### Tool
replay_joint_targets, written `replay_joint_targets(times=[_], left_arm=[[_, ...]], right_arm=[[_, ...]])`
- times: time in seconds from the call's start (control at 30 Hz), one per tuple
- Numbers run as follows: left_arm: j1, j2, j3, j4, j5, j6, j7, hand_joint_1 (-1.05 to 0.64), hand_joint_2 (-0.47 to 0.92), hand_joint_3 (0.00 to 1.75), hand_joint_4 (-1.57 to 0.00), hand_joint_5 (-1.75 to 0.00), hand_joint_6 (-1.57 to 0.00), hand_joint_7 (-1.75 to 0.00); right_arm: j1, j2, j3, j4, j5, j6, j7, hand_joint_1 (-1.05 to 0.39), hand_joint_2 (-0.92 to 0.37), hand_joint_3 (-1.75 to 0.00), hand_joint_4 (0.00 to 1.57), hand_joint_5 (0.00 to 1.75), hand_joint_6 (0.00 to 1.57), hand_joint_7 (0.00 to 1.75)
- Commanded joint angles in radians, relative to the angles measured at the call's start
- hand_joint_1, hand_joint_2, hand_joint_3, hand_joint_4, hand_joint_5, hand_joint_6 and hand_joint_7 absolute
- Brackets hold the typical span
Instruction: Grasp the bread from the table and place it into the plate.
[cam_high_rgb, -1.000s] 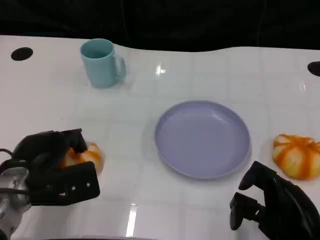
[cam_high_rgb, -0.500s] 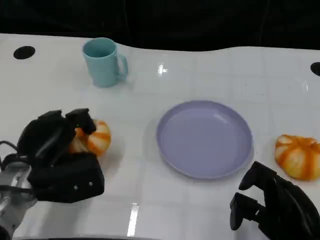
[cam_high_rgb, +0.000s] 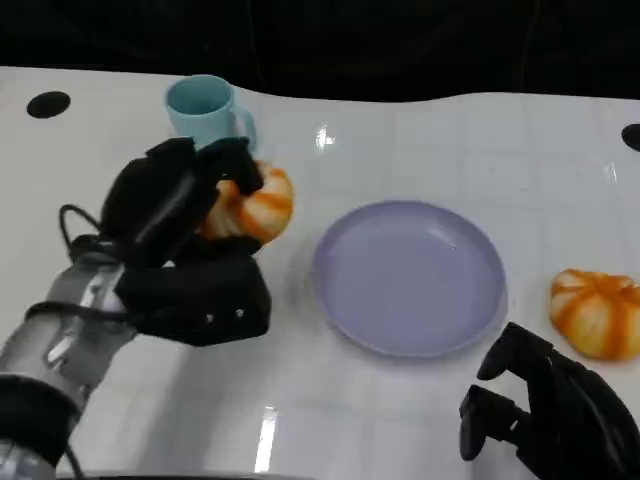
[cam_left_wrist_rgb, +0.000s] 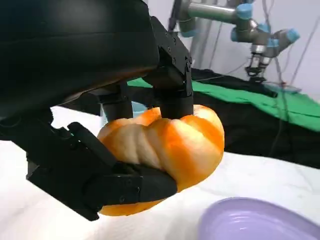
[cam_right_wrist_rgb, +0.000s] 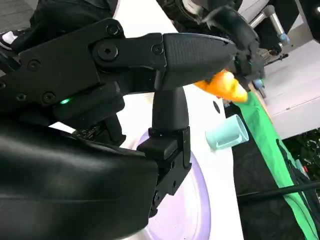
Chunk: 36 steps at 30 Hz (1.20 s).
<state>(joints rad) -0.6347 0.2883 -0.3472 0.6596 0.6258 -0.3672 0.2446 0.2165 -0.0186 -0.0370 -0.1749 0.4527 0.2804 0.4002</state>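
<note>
Orange bread (cam_high_rgb: 252, 205) in left hand's (cam_high_rgb: 185, 235) grip, beside plate (cam_high_rgb: 408, 277) rim.

Plate (cam_high_rgb: 408, 277) at table (cam_high_rgb: 420, 150) centre. Left hand (cam_high_rgb: 185, 240) w/ bread (cam_high_rgb: 255, 205) held above table, just left of plate; mug (cam_high_rgb: 205, 110) behind it, far left. 2nd bread (cam_high_rgb: 595, 312) on table right of plate. Right hand (cam_high_rgb: 545, 415) near right, in front of it.

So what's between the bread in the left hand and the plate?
Nothing. In the head view only bare white table separates the held bread from the plate.
</note>
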Motion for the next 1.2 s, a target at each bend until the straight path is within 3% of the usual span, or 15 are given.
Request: replay_joint_targets(times=[0.03,0.4,1.0,1.03,1.07,1.1,1.13,1.2], left_arm=[[-0.050,-0.029,-0.024,0.027,0.013,-0.006,-0.003,-0.17,0.58,1.04,-0.84,-1.74,-0.66,-1.75],[-0.163,-0.140,-0.107,0.162,0.006,-0.067,-0.077,-0.20,0.56,1.14,-0.94,-1.75,-0.76,-1.75],[-0.282,-0.277,-0.145,0.328,0.001,-0.031,-0.169,-0.21,0.48,1.28,-0.94,-1.75,-0.79,-1.75],[-0.287,-0.278,-0.144,0.333,-0.004,-0.025,-0.187,-0.22,0.48,1.27,-0.88,-1.73,-0.75,-1.69],[-0.291,-0.279,-0.144,0.336,-0.006,-0.018,-0.204,-0.24,0.49,1.18,-0.83,-1.59,-0.75,-1.48],[-0.293,-0.280,-0.143,0.337,-0.009,-0.009,-0.223,-0.26,0.56,0.97,-0.79,-1.40,-0.77,-1.17],[-0.295,-0.280,-0.143,0.337,-0.011,-0.003,-0.234,-0.28,0.62,0.83,-0.76,-1.32,-0.77,-1.01],[-0.295,-0.281,-0.142,0.334,-0.012,0.003,-0.246,-0.29,0.68,0.70,-0.74,-1.26,-0.78,-0.86]], right_arm=[[0.010,-0.005,0.001,-0.012,0.005,-0.005,-0.001,-0.55,-0.92,-0.46,0.75,1.75,0.48,1.75],[0.019,-0.010,0.003,-0.022,0.013,0.001,0.006,-0.55,-0.92,-0.45,0.75,1.75,0.48,1.75],[0.028,-0.010,0.008,-0.040,0.024,0.013,0.001,-0.55,-0.92,-0.47,0.79,1.75,0.49,1.75],[0.028,-0.009,0.008,-0.043,0.026,0.018,-0.002,-0.55,-0.92,-0.47,0.79,1.75,0.49,1.75],[0.029,-0.008,0.008,-0.045,0.026,0.021,-0.004,-0.54,-0.92,-0.47,0.79,1.75,0.49,1.75],[0.030,-0.006,0.007,-0.048,0.029,0.026,-0.007,-0.54,-0.92,-0.46,0.78,1.75,0.48,1.74],[0.030,-0.005,0.006,-0.050,0.030,0.029,-0.009,-0.54,-0.91,-0.46,0.78,1.75,0.48,1.74],[0.031,-0.004,0.006,-0.052,0.032,0.034,-0.012,-0.54,-0.91,-0.46,0.78,1.75,0.48,1.74]])
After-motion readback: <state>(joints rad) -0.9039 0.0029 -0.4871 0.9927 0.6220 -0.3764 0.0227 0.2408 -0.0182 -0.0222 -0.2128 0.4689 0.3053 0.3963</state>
